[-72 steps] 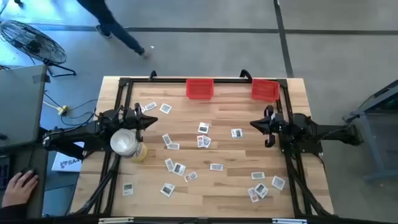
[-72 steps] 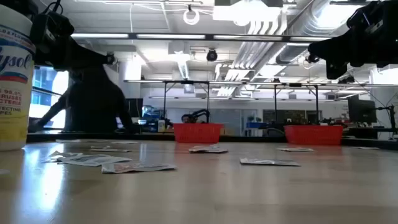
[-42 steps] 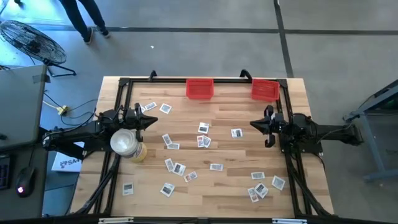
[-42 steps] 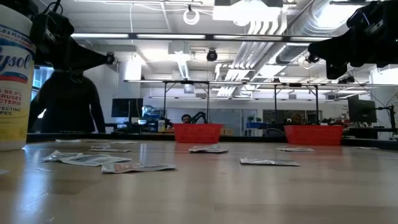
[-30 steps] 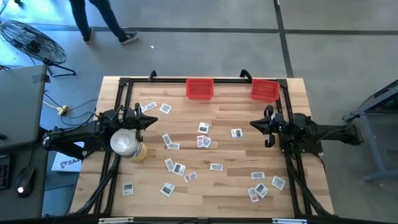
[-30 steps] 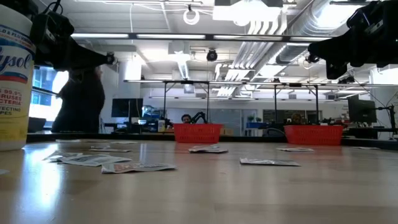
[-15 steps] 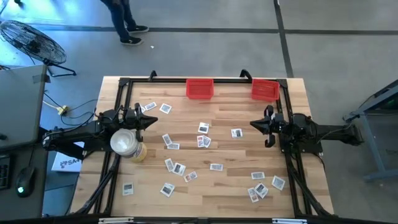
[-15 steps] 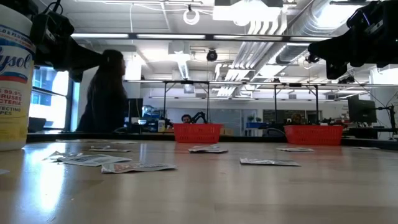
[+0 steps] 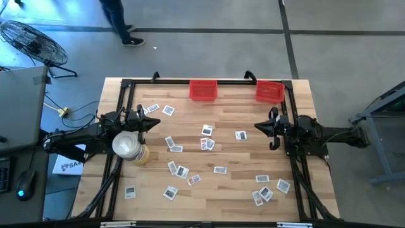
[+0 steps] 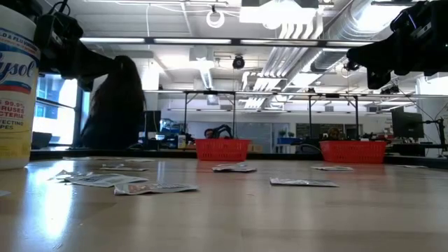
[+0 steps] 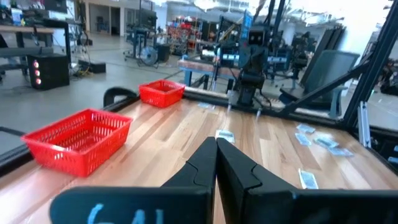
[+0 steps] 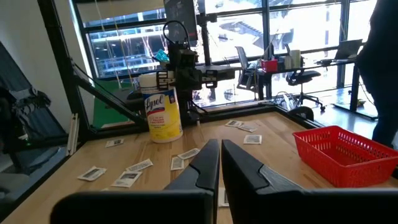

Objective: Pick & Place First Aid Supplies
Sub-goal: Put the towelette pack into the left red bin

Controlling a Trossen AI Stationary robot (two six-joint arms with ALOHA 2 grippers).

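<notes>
While both pincers were kept closed and empty, the packets (image 9: 207, 144) mid-tabletop (image 9: 240, 196) were judged equally near the left pincer (image 9: 154, 122) and right pincer (image 9: 259, 126).

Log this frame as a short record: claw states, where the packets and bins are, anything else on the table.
left claw: shut, empty, raised at the table's left side
right claw: shut, empty, raised at the table's right side
packets: scattered flat over the table, none in a bin
red bins: two at the far edge, both look empty
other: wipes canister upright by the left arm
person: on the floor beyond the table
</notes>
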